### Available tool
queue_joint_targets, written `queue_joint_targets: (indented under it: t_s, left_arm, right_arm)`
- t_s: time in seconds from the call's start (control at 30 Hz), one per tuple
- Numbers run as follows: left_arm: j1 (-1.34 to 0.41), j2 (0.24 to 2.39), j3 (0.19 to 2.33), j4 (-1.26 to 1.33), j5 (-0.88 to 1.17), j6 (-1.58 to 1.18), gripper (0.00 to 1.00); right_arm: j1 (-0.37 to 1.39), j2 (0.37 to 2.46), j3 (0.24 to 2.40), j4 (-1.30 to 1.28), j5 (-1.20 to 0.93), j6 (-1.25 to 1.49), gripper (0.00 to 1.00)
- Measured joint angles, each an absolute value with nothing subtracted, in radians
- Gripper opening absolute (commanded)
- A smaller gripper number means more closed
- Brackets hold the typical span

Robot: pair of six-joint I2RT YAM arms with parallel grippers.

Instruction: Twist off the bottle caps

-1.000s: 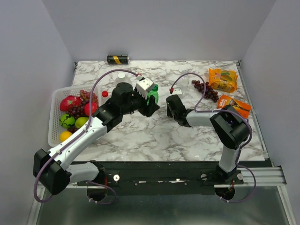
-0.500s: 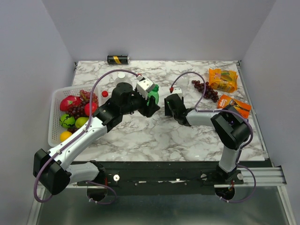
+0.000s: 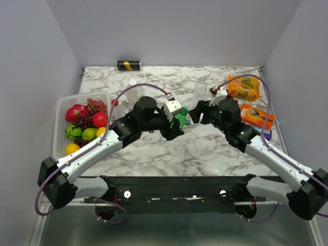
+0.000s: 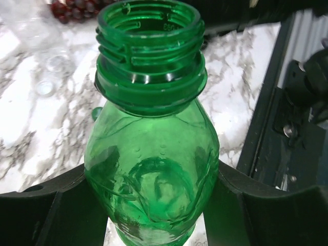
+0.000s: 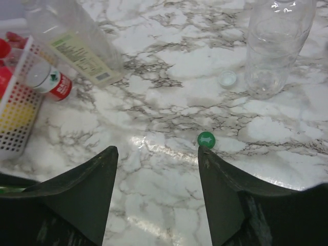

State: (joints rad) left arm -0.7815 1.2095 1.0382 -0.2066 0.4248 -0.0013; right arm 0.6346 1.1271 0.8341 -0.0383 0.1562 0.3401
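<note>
two arms meet mid-counter (image 3: pixel 154 148) in the top view. left hand (image 3: pixel 179 123) is clamped on the green bottle (image 3: pixel 182 117), right hand (image 3: pixel 196 111) just beside it. grey walls on three sides, fruit basket (image 3: pixel 57 133) at the left edge, can (image 3: pixel 128 65) at the far edge.
left wrist: bottle neck bare, threads showing, base cut off.
right wrist: fingers (image 5: pixel 87 195) apart over open marble. green cap (image 5: pixel 206 139) lies near the right finger. clear bottle (image 5: pixel 277 46) upright, top cut off. red-labelled bottle (image 5: pixel 48 79) just beside the basket.

Basket (image 3: pixel 61 110) left on table (image 3: pixel 169 148); can (image 3: pixel 128 65) behind (far edge); snack packets (image 3: pixel 244 87) right; bottle (image 3: pixel 180 119) centre.
</note>
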Motion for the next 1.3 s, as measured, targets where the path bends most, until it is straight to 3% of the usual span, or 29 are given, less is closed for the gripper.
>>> queue_joint_targets:
  t_s: [0.4,0.73,1.17,1.27,1.3]
  left_arm:
    - [-0.834,1.247,1.038,-0.227,0.449,0.034,0.18]
    - [-0.866,1.274,1.041,-0.235,0.451,0.046,0.18]
    - [-0.873,1.281,1.044,-0.257,0.450,0.057,0.18]
    - [-0.873,1.282,1.043,-0.257,0.450,0.057,0.18]
    - [-0.873,1.282,1.044,-0.257,0.450,0.057,0.18]
  right_arm:
    - [0.581,0.864,1.004,-0.299,-0.177,0.344,0.75]
    - [0.581,0.932,1.018,-0.287,-0.439,0.385,0.65]
    - [0.581,0.984,1.004,-0.264,-0.524,0.395,0.59]
    - [0.581,0.998,0.999,-0.263,-0.528,0.393,0.50]
    - [0.581,1.002,0.998,-0.262,-0.530,0.392,0.39]
